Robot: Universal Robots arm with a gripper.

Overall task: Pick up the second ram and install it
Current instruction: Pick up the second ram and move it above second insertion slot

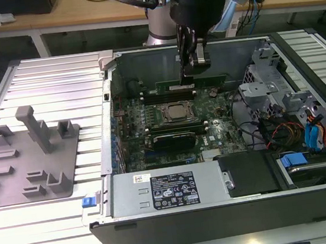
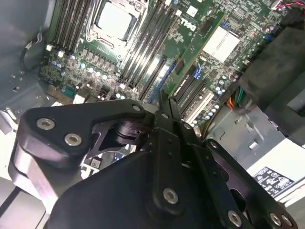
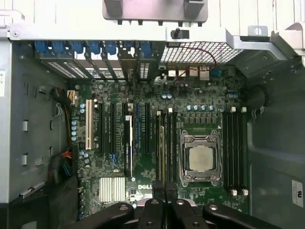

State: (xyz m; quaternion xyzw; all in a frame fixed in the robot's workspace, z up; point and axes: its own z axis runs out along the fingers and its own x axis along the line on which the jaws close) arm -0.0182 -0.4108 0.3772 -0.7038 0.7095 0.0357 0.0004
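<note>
Standing in the open computer case [image 1: 222, 219], upper middle of the exterior view, is the second ram [image 1: 206, 82] — upright just above the CPU socket [image 1: 177, 112]. The gripper [image 1: 186, 81] pinches its top edge.

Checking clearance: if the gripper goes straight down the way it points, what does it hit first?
Most likely the second ram, the green stick on edge in the gripper, hits the memory slots or board beside the CPU socket.
</note>
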